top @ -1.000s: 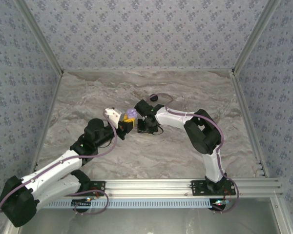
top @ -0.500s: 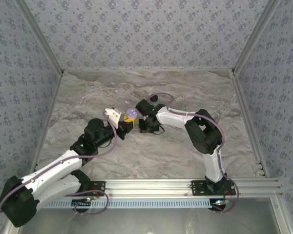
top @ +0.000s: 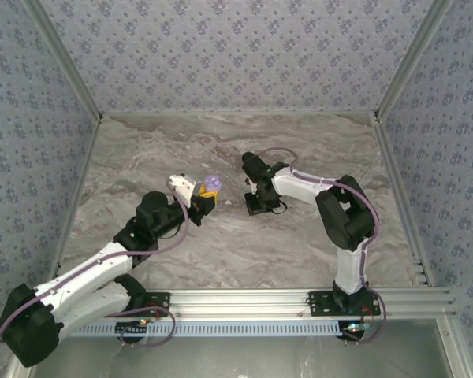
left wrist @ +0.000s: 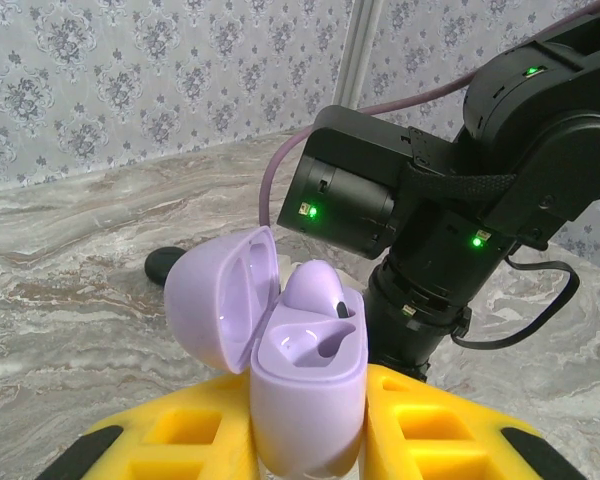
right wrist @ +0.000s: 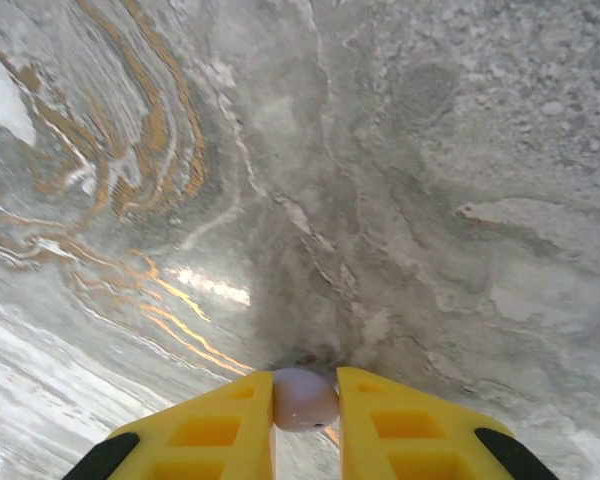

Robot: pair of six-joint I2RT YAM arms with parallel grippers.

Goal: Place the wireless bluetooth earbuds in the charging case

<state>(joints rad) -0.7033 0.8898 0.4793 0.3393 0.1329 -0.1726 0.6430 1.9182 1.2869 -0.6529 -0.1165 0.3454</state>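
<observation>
We show the left end effector (left wrist: 308, 425) clamped on the open case (left wrist: 305, 375), its lid (left wrist: 215, 295) tilted back so the empty socket faces up beside the seated bud (left wrist: 313, 287). Right of the case, over the desk (right wrist: 430, 150), the right end effector (right wrist: 305, 405) pinches the pale bud (right wrist: 304, 397), which we judge is meant for that socket.

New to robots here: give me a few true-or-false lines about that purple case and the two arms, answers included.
1. The purple case in the left gripper is open. True.
2. Both slots of the case are filled. False: one bud sits inside, the other slot is empty.
3. The right gripper pinches a pale bud. True.
4. The right gripper touches the case. False: it hangs apart, over the table.
</observation>
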